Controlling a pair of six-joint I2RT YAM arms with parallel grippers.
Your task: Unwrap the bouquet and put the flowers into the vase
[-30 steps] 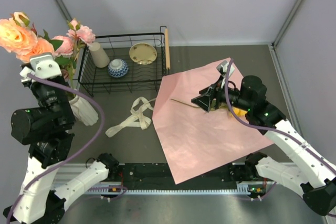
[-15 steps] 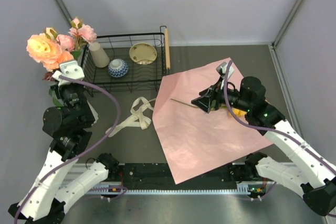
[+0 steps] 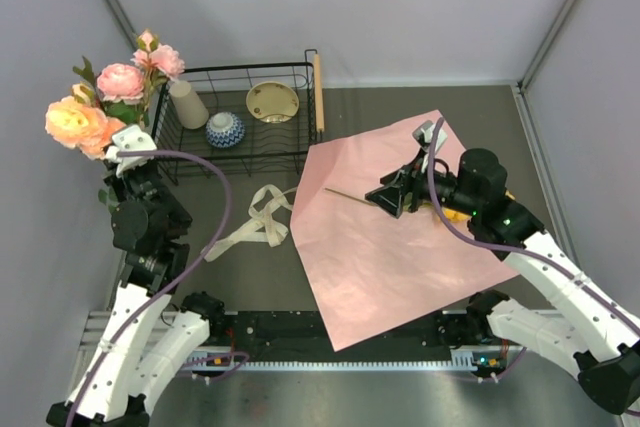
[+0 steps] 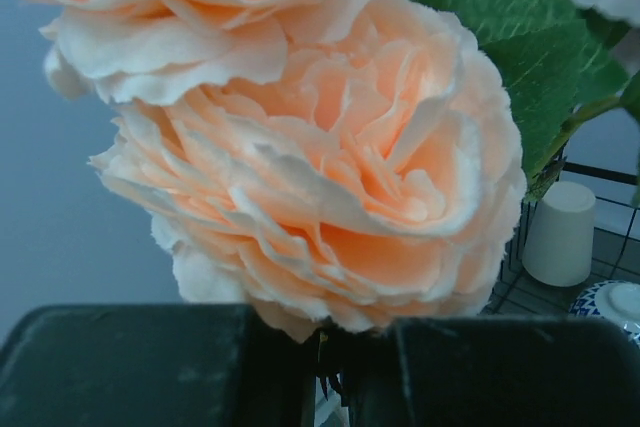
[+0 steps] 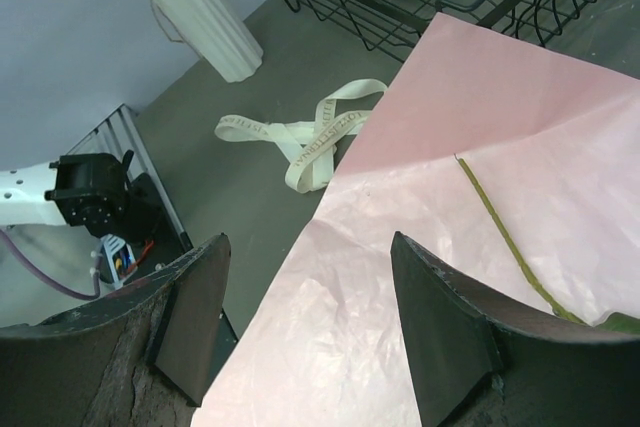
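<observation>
Peach and pink roses, the flowers (image 3: pixel 120 82), stood bunched at the far left of the top view, raised above the dark worktop (image 3: pixel 255 282) beside the grey side wall. We saw the left end effector (image 4: pixel 322 337) clenched on their green stems just under a large peach bloom that filled its wrist camera, its two dark fingers (image 4: pixel 130 367) nearly together. The vase (image 5: pixel 195 12), cream and ribbed, showed only from the right wrist, standing on the worktop near a corner of the black wire rack (image 3: pixel 265 147). From above, the left arm covered it, and we could not tell whether any stem reached into it. Inside the rack sat a plain beige cup (image 3: pixel 188 104), a blue-and-white bowl (image 3: pixel 225 129) and a pale yellow dish (image 3: pixel 272 102), with a wooden rod (image 3: pixel 318 92) along the right side. In front of the rack a cream ribbon (image 3: pixel 255 222) lay loose on the worktop, reaching the left edge of the paper (image 3: pixel 400 267), which was spread flat, pink side up. A single stem (image 3: pixel 350 194) lay on the paper, its yellow bloom mostly hidden under the right arm. The right end effector (image 5: pixel 305 272) hung over the sheet near that stem, released, fingers wide apart with nothing between them.
</observation>
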